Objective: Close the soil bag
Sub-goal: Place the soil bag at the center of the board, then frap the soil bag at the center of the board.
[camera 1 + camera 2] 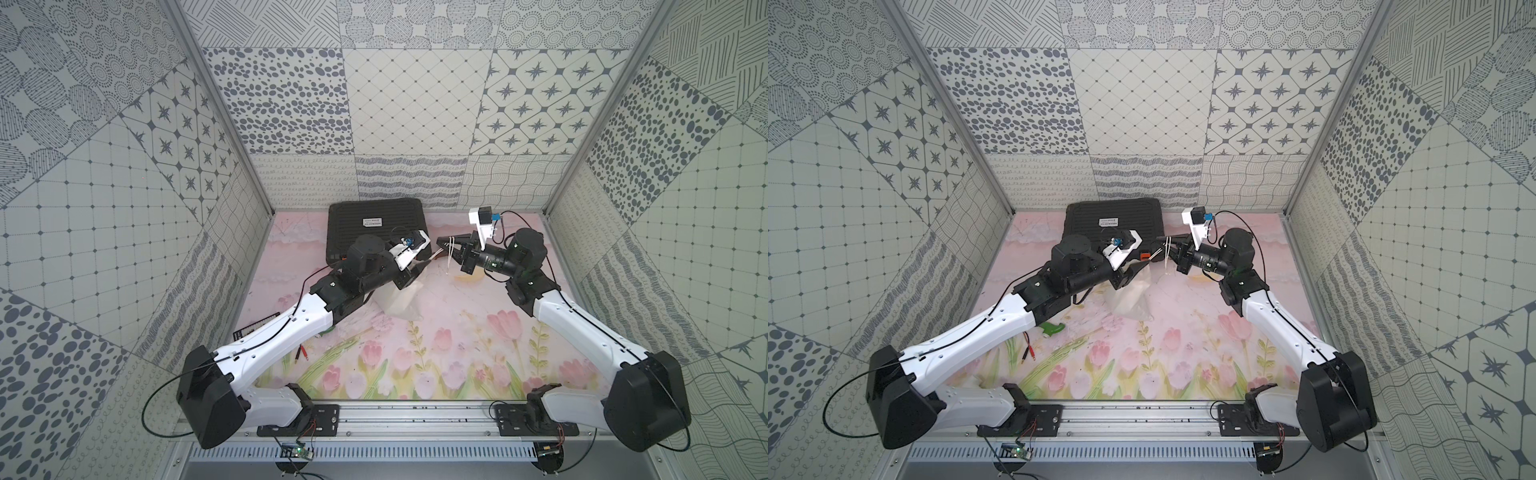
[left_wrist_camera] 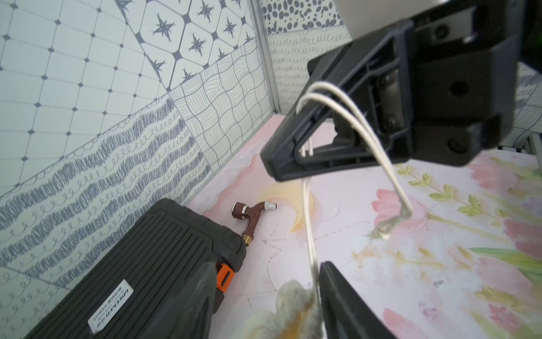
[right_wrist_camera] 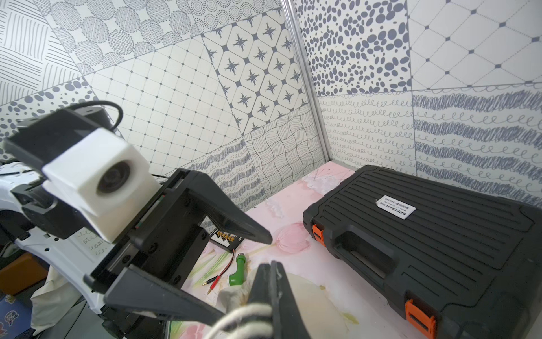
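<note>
Left wrist view: right claw [image 2: 275, 167] pinches cords [image 2: 352, 123]; left claw [image 2: 267, 265] gapes, soil bag [image 2: 290, 299] cropped.

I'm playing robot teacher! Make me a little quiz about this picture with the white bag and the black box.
1. True or false: the right hand is shut on the thin pale cords of the cream-white cloth drawstring pouch.
2. The latches on the black ribbed plastic case are: A orange, B blue, C yellow.
3. Fill in: the left hand has its jaws ____.
Key: 1 true; 2 A; 3 open.
</note>
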